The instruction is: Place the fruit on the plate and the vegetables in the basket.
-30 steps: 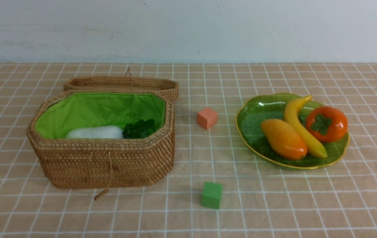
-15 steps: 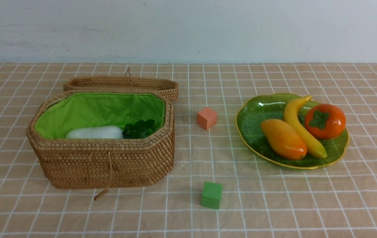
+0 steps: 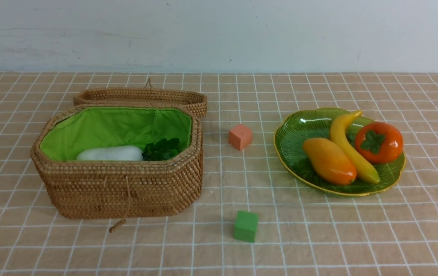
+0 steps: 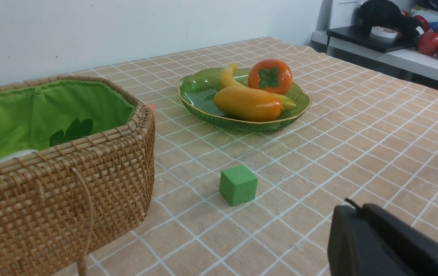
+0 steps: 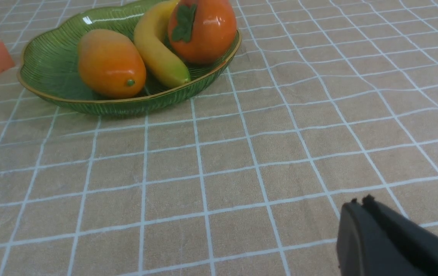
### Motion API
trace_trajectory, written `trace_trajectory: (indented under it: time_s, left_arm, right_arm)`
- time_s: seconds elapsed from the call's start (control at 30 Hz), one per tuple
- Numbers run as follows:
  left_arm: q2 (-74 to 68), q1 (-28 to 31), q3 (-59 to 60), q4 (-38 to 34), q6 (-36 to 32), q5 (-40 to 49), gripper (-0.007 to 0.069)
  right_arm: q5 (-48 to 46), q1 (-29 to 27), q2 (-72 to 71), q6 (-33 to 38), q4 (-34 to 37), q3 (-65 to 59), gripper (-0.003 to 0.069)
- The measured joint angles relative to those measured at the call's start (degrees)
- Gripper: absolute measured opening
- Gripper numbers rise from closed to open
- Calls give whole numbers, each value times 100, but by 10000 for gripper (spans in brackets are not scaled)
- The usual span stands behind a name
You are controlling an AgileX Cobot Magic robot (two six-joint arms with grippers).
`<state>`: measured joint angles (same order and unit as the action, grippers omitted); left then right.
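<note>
Resting — fruit (image 3: 341, 149) on plate (image 3: 299, 126)

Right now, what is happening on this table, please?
Nothing is being handled. Both grippers, left and right, are shut, empty and away from everything. The mango, banana and persimmon lie on the plate. The open basket shows a radish with leaves. Two cubes, pink and green, sit on the cloth.

Rough woven wicker basket (image 3: 127, 188), glossy ribbed plate (image 3: 299, 130), matt checked tablecloth (image 3: 318, 237)
</note>
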<state>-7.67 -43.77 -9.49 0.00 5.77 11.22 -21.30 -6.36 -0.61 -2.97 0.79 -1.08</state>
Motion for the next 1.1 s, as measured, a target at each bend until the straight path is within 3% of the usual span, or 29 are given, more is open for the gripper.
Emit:
trace_trajectory:
  time_s: [0.27,0.4,0.43,0.5,0.63,0.87,1.1]
  left_arm:
    - [12,256,0,102,-42,-66,1]
    - [244,1837,0,47,-18,-214,-13]
    - [263,1916,14,36,-18,-213,-13]
    - [594,2869,162,-77,-1,-107,-13]
    - [812,3567,759,-187,64,33,-13]
    - [816,3836,1127,-227,831,1020,-13]
    - [816,3836,1129,-227,1041,1084,-13]
  right_arm:
    - [0,0,0,0,0,0,-7]
    - [-4,0,0,0,0,0,-5]
    - [-4,0,0,0,0,0,-4]
    - [-4,0,0,11,0,0,-2]
    - [-4,0,-5,55,0,0,1]
    - [-4,0,-4,65,0,0,6]
    - [-4,0,-4,72,0,0,6]
